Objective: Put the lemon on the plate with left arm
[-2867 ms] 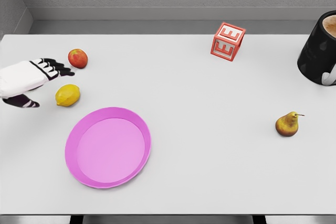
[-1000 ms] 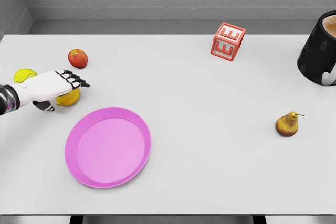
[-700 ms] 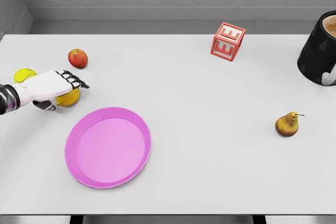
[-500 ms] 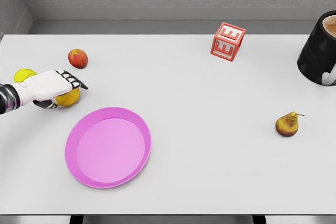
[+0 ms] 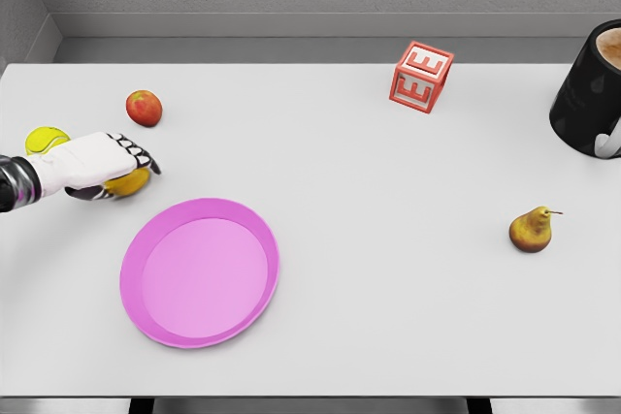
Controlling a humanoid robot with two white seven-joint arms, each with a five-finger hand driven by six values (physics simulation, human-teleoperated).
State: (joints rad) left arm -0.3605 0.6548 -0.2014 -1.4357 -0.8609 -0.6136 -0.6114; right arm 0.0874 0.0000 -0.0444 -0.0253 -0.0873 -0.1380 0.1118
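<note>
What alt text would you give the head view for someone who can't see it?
The robot's left hand covers a lemon on a white table, just behind a pink plate. Also on it: an apple, tennis ball, letter block, pear and black mug.

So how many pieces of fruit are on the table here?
3 clearly: the apple far left, the lemon under the left hand beside the plate, the pear right. A yellow round object behind the hand is unclear.

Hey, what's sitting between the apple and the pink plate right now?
In the head view, the left robot hand closing over the lemon lies between the apple and the pink plate; otherwise bare tabletop.
</note>
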